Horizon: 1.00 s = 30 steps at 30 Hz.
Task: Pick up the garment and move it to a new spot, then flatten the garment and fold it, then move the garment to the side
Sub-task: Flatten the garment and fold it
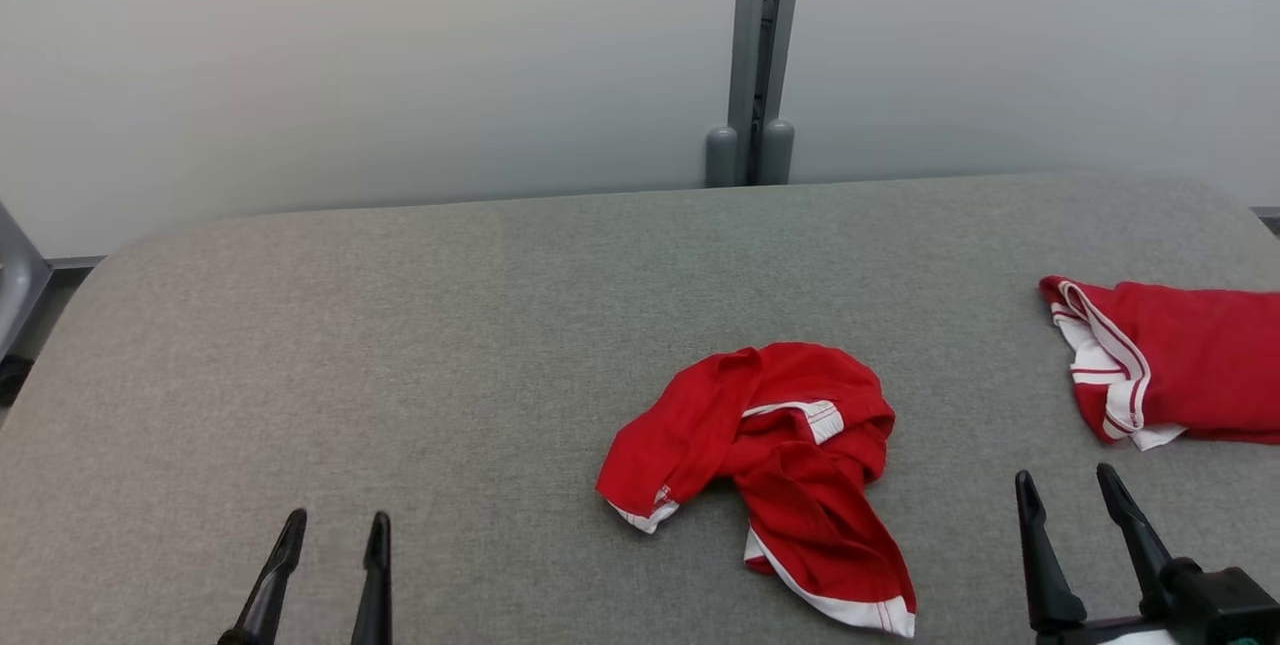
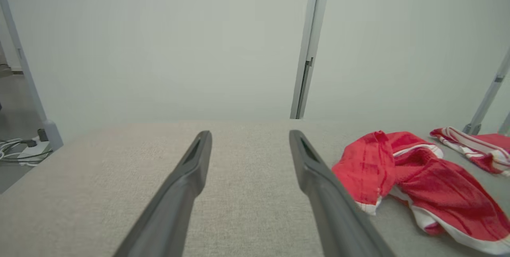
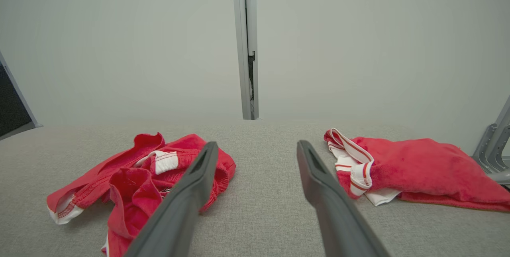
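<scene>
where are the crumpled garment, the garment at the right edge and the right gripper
crumpled garment (image 1: 790, 465), head view, middle of its red cloth
right-edge garment (image 1: 1200, 355), head view, its plain red body
right gripper (image 1: 1063, 473), head view, midway between its open fingertips

A grey fabric-covered table (image 1: 400, 325) bears a crumpled red garment (image 1: 780, 455) mid-surface — a second red garment (image 1: 1190, 355) at its right.

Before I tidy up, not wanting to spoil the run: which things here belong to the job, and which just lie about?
Job: crumpled red garment, table, left pincer, right pincer, both open.
Lying about: second red garment at the right edge, floor cables, grey post.
</scene>
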### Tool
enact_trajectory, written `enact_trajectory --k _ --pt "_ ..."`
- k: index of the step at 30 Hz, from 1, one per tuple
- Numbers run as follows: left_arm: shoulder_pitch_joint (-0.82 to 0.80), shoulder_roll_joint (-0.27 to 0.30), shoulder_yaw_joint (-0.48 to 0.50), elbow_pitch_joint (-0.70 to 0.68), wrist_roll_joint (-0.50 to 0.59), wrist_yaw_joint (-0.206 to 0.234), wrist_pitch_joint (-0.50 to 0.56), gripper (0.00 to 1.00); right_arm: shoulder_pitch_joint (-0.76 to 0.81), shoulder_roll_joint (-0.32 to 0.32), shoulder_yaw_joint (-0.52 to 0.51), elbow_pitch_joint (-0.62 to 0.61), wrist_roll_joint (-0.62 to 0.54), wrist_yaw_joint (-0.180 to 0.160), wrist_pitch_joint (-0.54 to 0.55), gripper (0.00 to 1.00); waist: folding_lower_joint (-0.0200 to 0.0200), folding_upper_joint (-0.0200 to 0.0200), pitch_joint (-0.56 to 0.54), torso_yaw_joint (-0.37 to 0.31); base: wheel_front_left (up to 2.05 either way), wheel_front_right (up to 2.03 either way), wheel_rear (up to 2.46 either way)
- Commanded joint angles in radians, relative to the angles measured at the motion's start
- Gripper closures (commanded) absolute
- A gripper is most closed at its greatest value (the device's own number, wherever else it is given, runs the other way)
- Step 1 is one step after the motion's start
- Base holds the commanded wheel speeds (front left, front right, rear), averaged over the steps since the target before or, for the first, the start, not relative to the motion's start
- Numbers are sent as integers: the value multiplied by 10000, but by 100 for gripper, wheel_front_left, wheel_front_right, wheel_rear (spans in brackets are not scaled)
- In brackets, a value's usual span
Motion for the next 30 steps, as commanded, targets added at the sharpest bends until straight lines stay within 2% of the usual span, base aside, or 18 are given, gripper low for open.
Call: enact_trajectory --k 1,2,7,10,11,17,20,24,30 --pt "-394 -1 -161 -271 122 -66 -13 0 -218 -46 103 -4 -32 -3 2 0 0 -1 147 -316 0 0 0" --pt "-637 -3 -545 -541 303 -141 -10 0 -425 -51 248 -44 -21 -3 2 0 0 -1 252 -704 0 0 0" --pt "-2049 14 -2130 -414 683 -263 302 0 -726 -52 449 -115 128 -3 2 0 0 -1 575 -1751 0 0 0" --pt "-3357 52 -3170 162 741 -296 1192 0 -889 -43 484 -138 314 -1 2 0 0 -1 1034 -2252 0 0 0" --pt "-3357 52 -3170 162 741 -296 1192 0 -889 -43 484 -138 314 -1 2 0 0 -1 1034 -2252 0 0 0" --pt "-6093 55 -5396 1952 365 -295 3150 0 -1256 -49 690 -73 794 -3 2 0 0 -1 2036 -3060 0 0 0" --pt "-6931 77 -5837 2999 392 -294 3873 0 -1457 -43 779 -9 987 -1 2 0 0 -1 2283 -3434 0 0 0" --pt "-7294 119 -5839 4071 540 18 4892 0 -1467 -45 627 80 1141 -1 2 0 0 -1 2320 -3705 0 0 0" --pt "-7050 419 -5782 4350 616 349 5136 0 -1328 -45 265 162 1134 -1 2 0 0 -1 2111 -3637 0 0 0"
